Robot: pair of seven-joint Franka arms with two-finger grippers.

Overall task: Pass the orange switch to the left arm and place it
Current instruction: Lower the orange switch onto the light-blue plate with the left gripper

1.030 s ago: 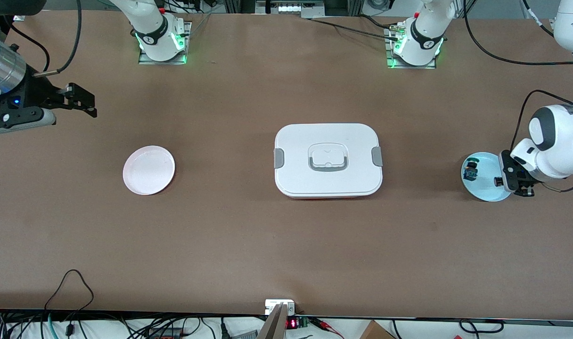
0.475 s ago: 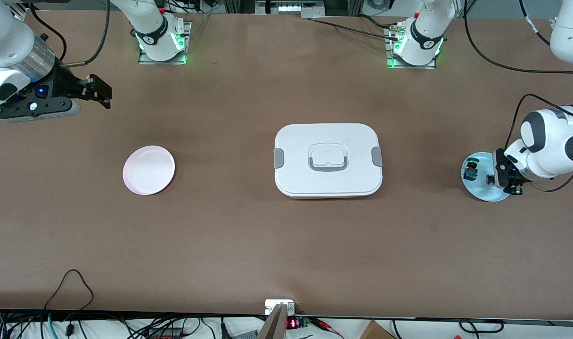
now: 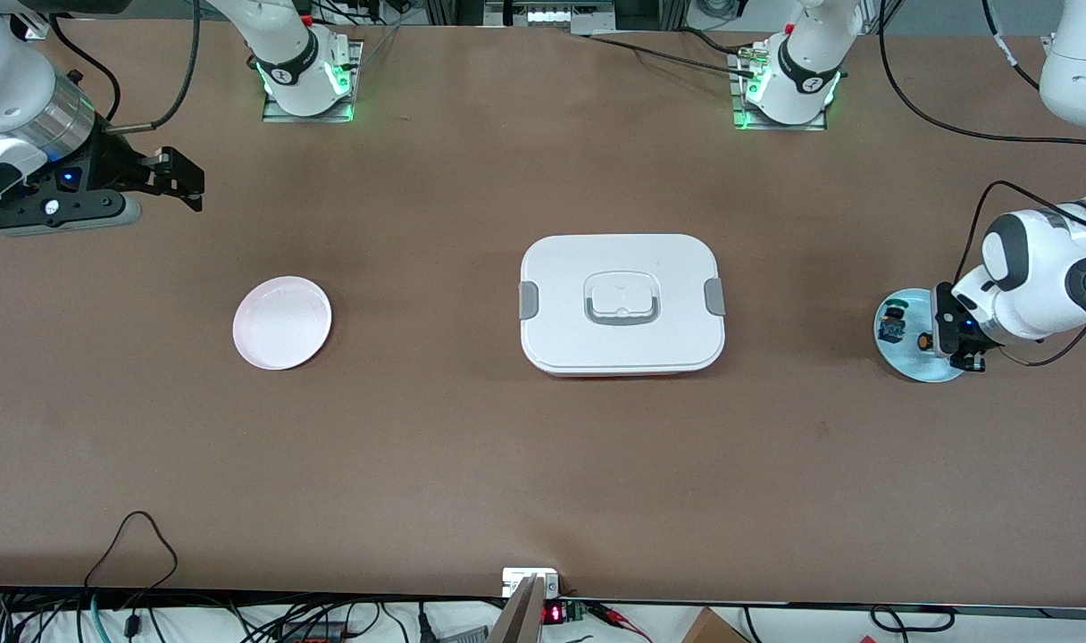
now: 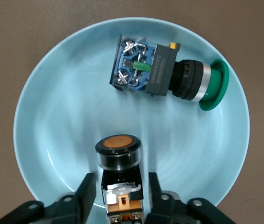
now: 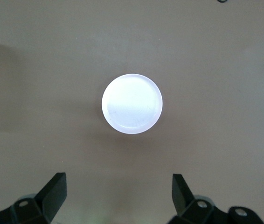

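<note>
The orange switch (image 4: 119,154), a small black cylinder with an orange cap, lies on a light blue plate (image 4: 52,116) at the left arm's end of the table. In the front view the orange switch (image 3: 924,340) shows just off my left gripper (image 3: 940,338), low over the blue plate (image 3: 909,364). My left gripper (image 4: 120,182) is open, its fingers on either side of the switch body with narrow gaps. My right gripper (image 3: 184,179) hangs open and empty over bare table at the right arm's end. The white box (image 3: 622,304) stands mid-table between the two plates.
A blue-and-green component (image 4: 155,70) lies on the same blue plate beside the switch. A pale round plate (image 3: 282,322) sits empty toward the right arm's end, and that pale plate (image 5: 132,103) shows beyond my right gripper (image 5: 119,184).
My left gripper has come in over the blue plate and its fingers have parted around the orange switch. The right arm shifted only a little over the table.
</note>
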